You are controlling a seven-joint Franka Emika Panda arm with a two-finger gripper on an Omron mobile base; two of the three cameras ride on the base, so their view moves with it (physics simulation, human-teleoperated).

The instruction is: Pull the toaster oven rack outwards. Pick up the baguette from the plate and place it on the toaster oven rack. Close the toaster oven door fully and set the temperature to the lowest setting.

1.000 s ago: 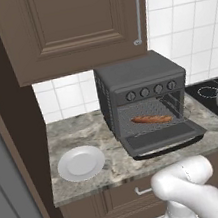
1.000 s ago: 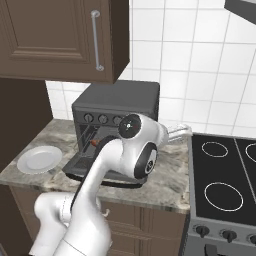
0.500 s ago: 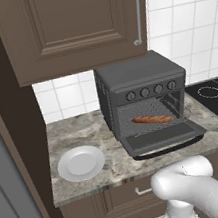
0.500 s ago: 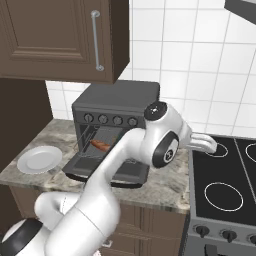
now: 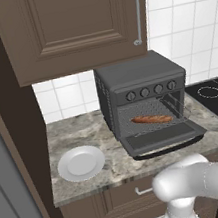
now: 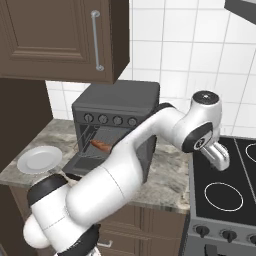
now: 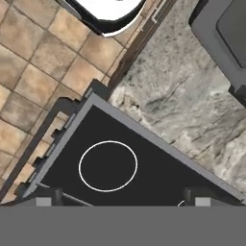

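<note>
The toaster oven (image 5: 139,83) stands on the counter with its door (image 5: 164,139) dropped open. The baguette (image 5: 152,119) lies on the wire rack (image 5: 174,105) in the cavity, seen from the other side as baguette (image 6: 101,145) above the door (image 6: 82,162). Left of the oven sits the white plate (image 5: 81,162), bare. My gripper (image 6: 222,161) hangs over the stovetop, well to the right of the oven, pointing down. In the hand view the gripper (image 7: 122,199) is open with nothing between its fingertips (image 7: 45,199), and a corner of the oven (image 7: 226,29) shows at the top right.
A black stovetop (image 6: 225,195) adjoins the counter on the right, its front-left burner ring (image 7: 108,166) directly below the hand. A wooden wall cabinet (image 5: 76,25) hangs above the oven. Four knobs (image 5: 151,91) line the oven front. Drawers run below the counter edge.
The arm has swung right, from in front of the oven to over the stovetop. The gripper stays open. Baguette, door and plate have not moved.
</note>
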